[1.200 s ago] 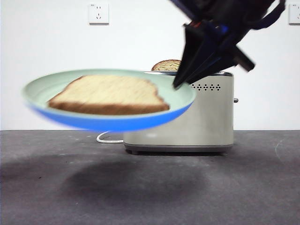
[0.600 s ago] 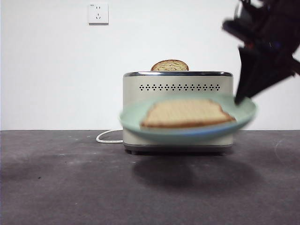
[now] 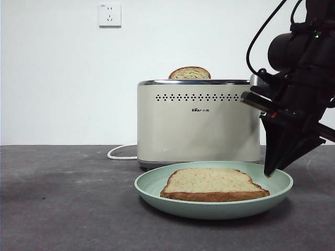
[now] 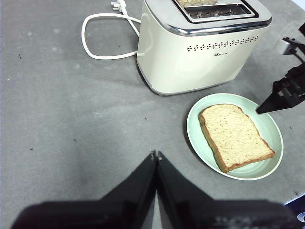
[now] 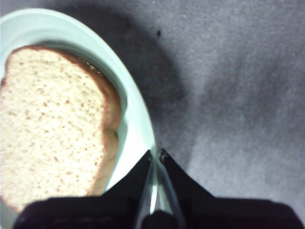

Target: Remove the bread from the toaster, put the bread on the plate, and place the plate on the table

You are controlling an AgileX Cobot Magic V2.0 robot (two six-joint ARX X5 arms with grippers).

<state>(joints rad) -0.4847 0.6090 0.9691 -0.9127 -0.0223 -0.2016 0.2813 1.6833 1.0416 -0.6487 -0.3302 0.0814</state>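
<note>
The pale green plate (image 3: 220, 208) rests on the dark table (image 3: 68, 209), just in front of the cream toaster (image 3: 199, 125). The bread (image 3: 212, 184) lies flat on the plate. My right gripper (image 3: 269, 170) comes down at the plate's right edge and is shut on the rim; the right wrist view shows the rim (image 5: 138, 129) running between its jaws, with the bread (image 5: 47, 138) beside it. My left gripper (image 4: 156, 155) hangs shut and empty over bare table, well clear of the plate (image 4: 272, 131), the bread (image 4: 233, 136) and the toaster (image 4: 200, 52).
A narrower, dome-topped slice (image 3: 189, 72) sticks out of the toaster's slot. The white cord (image 3: 118, 153) loops on the table left of the toaster. A wall socket (image 3: 110, 14) sits high on the white wall behind.
The plate with the bread swung from high on the left to the right and came down onto the table in front of the toaster, with the right gripper still holding its rim.
</note>
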